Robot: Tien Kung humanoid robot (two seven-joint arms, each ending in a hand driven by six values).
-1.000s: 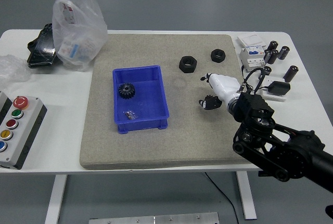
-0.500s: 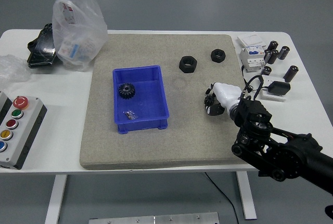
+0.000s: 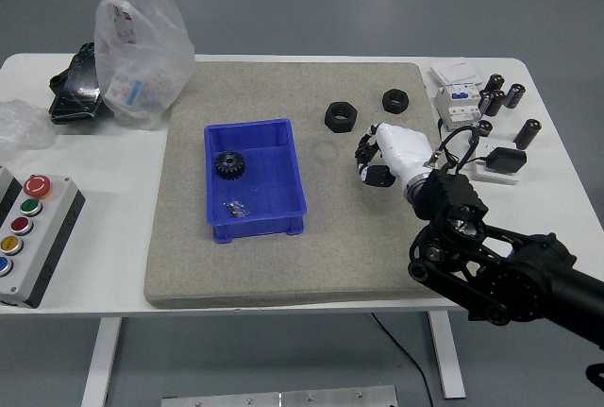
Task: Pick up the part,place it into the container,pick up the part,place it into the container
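Two black hex nuts lie on the grey mat: a larger one (image 3: 340, 115) and a smaller one (image 3: 394, 100) behind it to the right. A blue container (image 3: 286, 178) sits left of centre on the mat and holds a black gear (image 3: 228, 163) and a small metal part (image 3: 236, 207). My right hand (image 3: 368, 163), white with black fingers (image 3: 362, 152), hovers over the mat just in front and to the right of the larger nut. Its fingers are curled closed around a small part. The left arm is out of sight.
A clear plastic bag (image 3: 142, 39) and a black object (image 3: 75, 86) lie at the back left. A button box (image 3: 28, 232) stands at the left edge. A circuit breaker (image 3: 458, 95), several black cylinders (image 3: 500, 95) and a black adapter (image 3: 505, 159) are at the right.
My right hand dipped towards the mat, then moved left and back towards the larger nut. Its fingers have drawn closer together. The nuts and the container have not moved.
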